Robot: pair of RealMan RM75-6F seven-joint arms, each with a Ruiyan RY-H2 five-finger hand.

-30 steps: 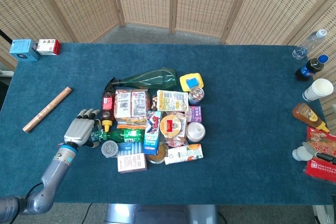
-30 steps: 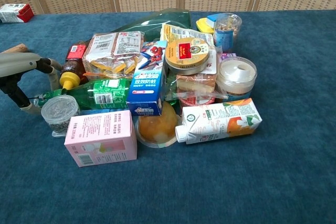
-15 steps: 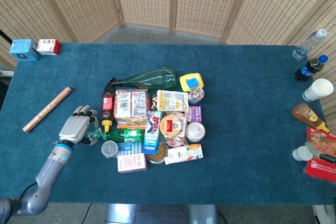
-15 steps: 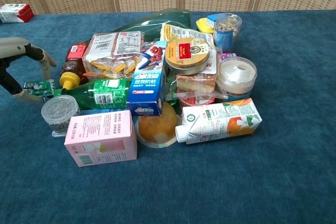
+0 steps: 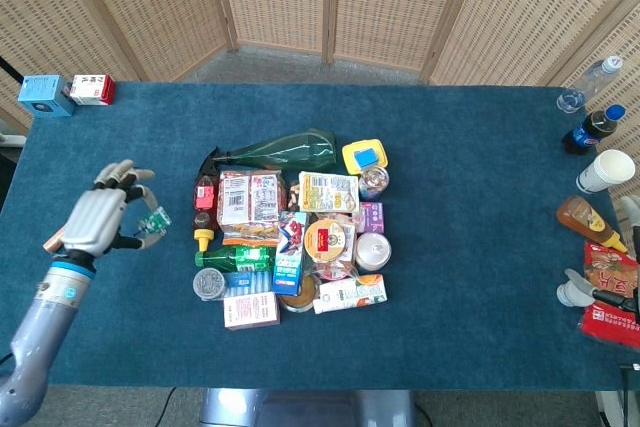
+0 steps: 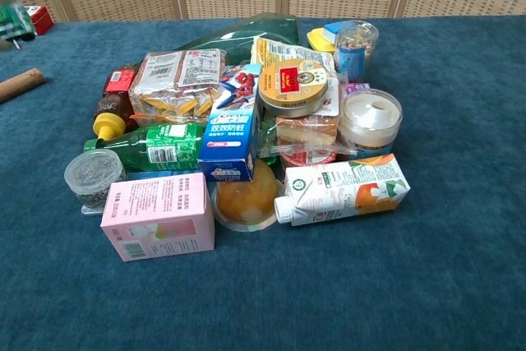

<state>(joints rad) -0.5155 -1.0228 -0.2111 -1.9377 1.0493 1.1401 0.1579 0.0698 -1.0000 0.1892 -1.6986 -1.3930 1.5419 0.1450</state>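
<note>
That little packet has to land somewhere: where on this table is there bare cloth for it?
The left robot hand holds the small green packet above open blue cloth between the wooden stick and the grocery pile. More bare cloth lies right of the pile, up to the bottles and paper cup, and along the front edge. The pile itself is packed tight.

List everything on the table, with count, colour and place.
small packet: 1, green, held in the left hand, off the table.
wooden stick: 1, brown, left side, partly behind the hand.
boxes: 2, blue and red-white, far left corner.
green bottle: 1, lying at the pile's left.
pink box: 1, pile's near edge.
juice carton: 1, white-green, pile's near right.
dark green bottle: 1, pile's far edge.
bottles and paper cup: several, right edge.
left hand: 1, grey, raised left of the pile.
right hand: not clearly in view.
</note>
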